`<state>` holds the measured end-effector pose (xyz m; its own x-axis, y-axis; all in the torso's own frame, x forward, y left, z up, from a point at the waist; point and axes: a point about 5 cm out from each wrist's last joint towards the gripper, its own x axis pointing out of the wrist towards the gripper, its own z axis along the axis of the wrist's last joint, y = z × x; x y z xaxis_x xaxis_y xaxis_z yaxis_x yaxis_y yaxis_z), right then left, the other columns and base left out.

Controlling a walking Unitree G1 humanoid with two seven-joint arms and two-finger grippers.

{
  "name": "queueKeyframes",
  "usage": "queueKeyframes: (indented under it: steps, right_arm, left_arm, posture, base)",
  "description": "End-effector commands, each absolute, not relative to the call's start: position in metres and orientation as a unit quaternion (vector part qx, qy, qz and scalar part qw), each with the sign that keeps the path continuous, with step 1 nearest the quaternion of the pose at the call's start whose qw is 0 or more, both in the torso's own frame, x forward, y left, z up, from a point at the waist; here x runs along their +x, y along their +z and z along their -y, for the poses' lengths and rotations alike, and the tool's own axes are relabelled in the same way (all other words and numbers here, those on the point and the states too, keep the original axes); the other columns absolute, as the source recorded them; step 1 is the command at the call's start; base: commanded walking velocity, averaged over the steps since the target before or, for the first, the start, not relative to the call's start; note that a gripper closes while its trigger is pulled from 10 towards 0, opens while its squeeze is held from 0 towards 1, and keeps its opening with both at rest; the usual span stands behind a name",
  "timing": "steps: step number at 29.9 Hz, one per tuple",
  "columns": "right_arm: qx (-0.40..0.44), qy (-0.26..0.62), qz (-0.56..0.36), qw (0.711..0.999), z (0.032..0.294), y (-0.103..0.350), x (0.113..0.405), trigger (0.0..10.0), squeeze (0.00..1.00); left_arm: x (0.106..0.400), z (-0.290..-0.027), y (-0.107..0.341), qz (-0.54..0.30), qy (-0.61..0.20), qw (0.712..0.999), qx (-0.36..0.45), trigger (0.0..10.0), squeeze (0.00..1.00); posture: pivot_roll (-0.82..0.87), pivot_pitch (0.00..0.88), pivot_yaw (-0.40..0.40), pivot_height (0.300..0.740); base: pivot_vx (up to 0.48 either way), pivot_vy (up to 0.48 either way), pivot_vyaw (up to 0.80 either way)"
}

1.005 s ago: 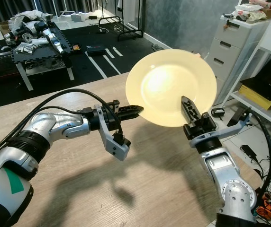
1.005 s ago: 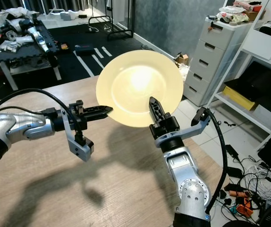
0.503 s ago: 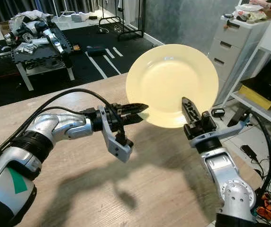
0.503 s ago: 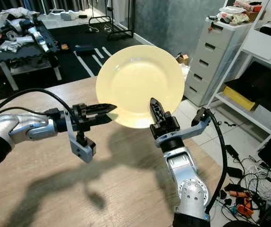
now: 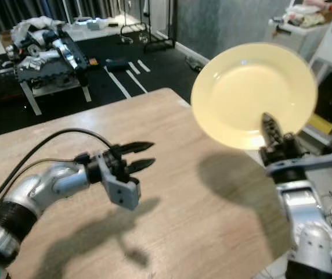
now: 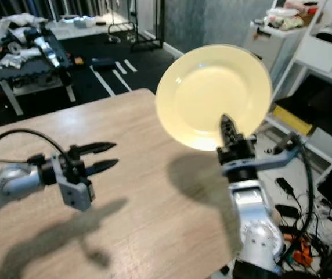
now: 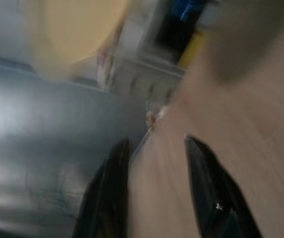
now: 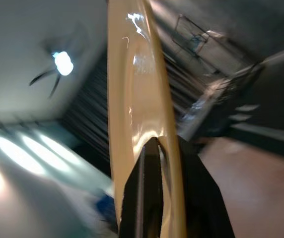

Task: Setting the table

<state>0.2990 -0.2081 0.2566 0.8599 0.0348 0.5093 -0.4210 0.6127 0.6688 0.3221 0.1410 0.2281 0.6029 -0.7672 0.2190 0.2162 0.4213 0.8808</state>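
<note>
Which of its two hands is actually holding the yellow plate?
The right gripper: it pinches the yellow plate's lower rim, holding it upright. The left gripper hovers empty over the wooden table, fingers apart.

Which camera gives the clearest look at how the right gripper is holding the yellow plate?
The right wrist view: it looks along the right gripper, whose fingers pinch the rim of the yellow plate edge-on. The eye views show the plate's whole face held upright beyond the wooden table edge, one finger across it. The left wrist view catches only a blurred part.
</note>
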Motion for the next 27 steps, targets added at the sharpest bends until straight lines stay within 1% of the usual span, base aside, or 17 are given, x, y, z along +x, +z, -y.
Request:
queueKeyframes:
  steps: [1,2,3,4,5,6,7,8,9,11,13,16,21,23,24,25,27]
  right_arm:
    - [0.340,0.098,0.217,0.910,0.209,0.250,0.295,10.0,0.00]
    - [0.294,0.078,0.198,0.932,0.206,0.242,0.294,10.0,0.00]
    - [0.255,0.056,0.182,0.948,0.203,0.234,0.293,10.0,0.00]
    - [0.255,0.056,0.182,0.948,0.203,0.234,0.293,10.0,0.00]
    - [0.228,0.043,0.170,0.958,0.200,0.227,0.292,10.0,0.00]
    - [0.197,0.025,0.157,0.967,0.197,0.219,0.292,10.0,0.00]
    - [0.197,0.025,0.157,0.967,0.197,0.219,0.292,10.0,0.00]
    - [0.178,0.015,0.150,0.972,0.195,0.214,0.291,10.0,0.00]
    - [0.172,0.010,0.147,0.974,0.193,0.211,0.290,10.0,0.00]
    - [0.167,0.003,0.145,0.975,0.192,0.208,0.290,10.0,0.00]
    - [0.159,-0.003,0.142,0.977,0.190,0.204,0.291,10.0,0.00]
    - [0.146,-0.004,0.140,0.979,0.188,0.202,0.292,10.0,0.00]
    - [0.122,-0.013,0.146,0.982,0.186,0.201,0.292,10.0,0.00]
    - [0.099,-0.020,0.150,0.984,0.186,0.200,0.291,10.0,0.00]
    - [0.099,-0.020,0.150,0.984,0.186,0.200,0.291,10.0,0.00]
    - [0.092,-0.022,0.151,0.984,0.186,0.199,0.291,10.0,0.00]
    - [0.098,-0.023,0.147,0.984,0.185,0.197,0.291,10.0,0.00]
  left_arm:
    - [0.326,-0.149,0.220,0.190,-0.285,0.897,0.280,10.0,0.00]
    - [0.332,-0.153,0.212,0.124,-0.236,0.944,0.196,10.0,0.00]
    - [0.338,-0.155,0.202,0.060,-0.198,0.969,0.133,10.0,0.00]
    - [0.338,-0.155,0.202,0.060,-0.198,0.969,0.133,10.0,0.00]
    - [0.342,-0.157,0.196,0.021,-0.164,0.983,0.086,10.0,0.00]
    - [0.347,-0.161,0.197,0.005,-0.097,0.995,0.013,10.0,0.00]
    - [0.347,-0.161,0.197,0.005,-0.097,0.995,0.013,10.0,0.00]
    - [0.349,-0.163,0.197,-0.004,-0.056,0.998,-0.033,10.0,0.00]
    - [0.347,-0.164,0.198,0.000,-0.041,0.998,-0.053,10.0,0.00]
    - [0.343,-0.162,0.194,-0.001,-0.046,0.998,-0.044,10.0,0.00]
    - [0.335,-0.160,0.185,0.003,-0.080,0.997,0.021,10.0,0.00]
    - [0.335,-0.160,0.185,0.007,-0.094,0.995,0.026,10.0,0.00]
    - [0.331,-0.155,0.199,-0.009,-0.103,0.994,0.043,10.0,0.00]
    - [0.326,-0.149,0.200,0.019,-0.105,0.989,0.100,10.0,0.00]
    - [0.326,-0.149,0.200,0.019,-0.105,0.989,0.100,10.0,0.00]
    - [0.322,-0.146,0.197,0.026,-0.112,0.984,0.139,10.0,0.00]
    - [0.318,-0.142,0.190,0.009,-0.131,0.982,0.133,10.0,0.00]
  posture:
    - [0.09,0.085,0.126,0.740]
    - [0.08,0.084,0.125,0.740]
    - [0.08,0.084,0.125,0.740]
    - [0.08,0.084,0.125,0.740]
    - [0.08,0.081,0.129,0.740]
    - [0.08,0.079,0.132,0.740]
    - [0.08,0.079,0.132,0.740]
    - [0.08,0.078,0.132,0.740]
    - [0.08,0.074,0.134,0.740]
    - [0.07,0.070,0.132,0.740]
    - [0.06,0.066,0.134,0.740]
    - [0.06,0.061,0.129,0.740]
    - [0.06,0.057,0.126,0.740]
    - [0.05,0.052,0.126,0.740]
    - [0.05,0.052,0.126,0.740]
    - [0.05,0.050,0.125,0.740]
    - [0.05,0.045,0.122,0.740]
  base:
    - [0.000,0.000,0.00]
    - [0.000,0.000,0.00]
    - [0.000,0.000,0.00]
    - [0.000,0.000,0.00]
    - [0.000,0.000,0.00]
    - [0.000,0.000,0.00]
    - [0.000,0.000,0.00]
    - [0.000,0.000,0.00]
    - [0.000,0.000,0.00]
    - [0.000,0.000,0.00]
    - [0.000,0.000,0.00]
    - [0.000,0.000,0.00]
    - [0.000,0.000,0.00]
    - [0.000,0.000,0.00]
    - [0.000,0.000,0.00]
    - [0.000,0.000,0.00]
    - [0.000,0.000,0.00]
